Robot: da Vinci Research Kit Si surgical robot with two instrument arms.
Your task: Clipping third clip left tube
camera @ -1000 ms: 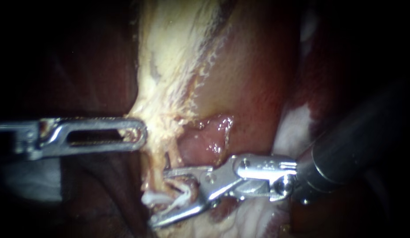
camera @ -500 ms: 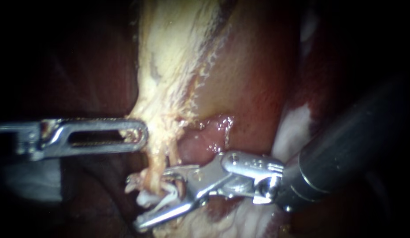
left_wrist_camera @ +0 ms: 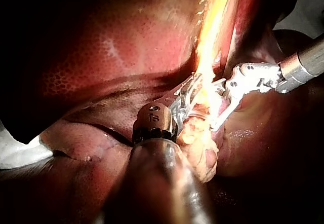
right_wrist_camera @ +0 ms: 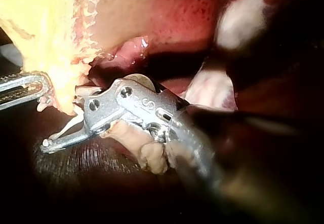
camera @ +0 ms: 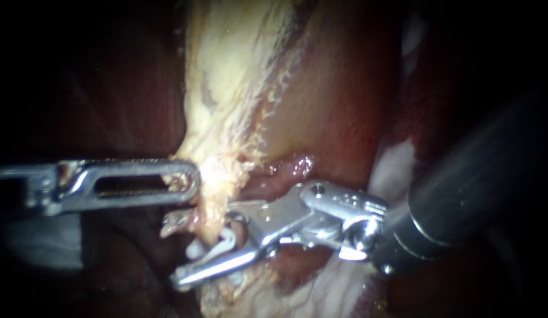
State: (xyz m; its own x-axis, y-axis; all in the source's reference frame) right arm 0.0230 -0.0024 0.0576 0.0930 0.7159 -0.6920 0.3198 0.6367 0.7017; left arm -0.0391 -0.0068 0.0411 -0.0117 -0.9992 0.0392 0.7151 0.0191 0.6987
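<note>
Dark liver point(camera: 109, 106) behind. Right instrument point(camera: 172, 252) lower centre, jaws apart, straddling tube point(camera: 210, 227); I judge third clip unfired. Left instrument point(camera: 191, 182) clamps pale tissue point(camera: 215, 147).

pale yellow tissue point(camera: 226, 118) streaked white, mottled dark red liver point(left_wrist_camera: 101, 46), silver left instrument point(camera: 190, 180), white clip point(camera: 223, 240)

Darkness fills the endoscope view from 7 to 11 o'clock and again along the 3 o'clock edge. A smooth dark red liver surface point(camera: 126, 112) lies dim at 10 o'clock. A pale white cloth patch point(camera: 38, 241) shows at 8 o'clock. Strong light glares off wet yellowish fatty tissue point(camera: 226, 88) at 12 o'clock, fading toward every edge.
</note>
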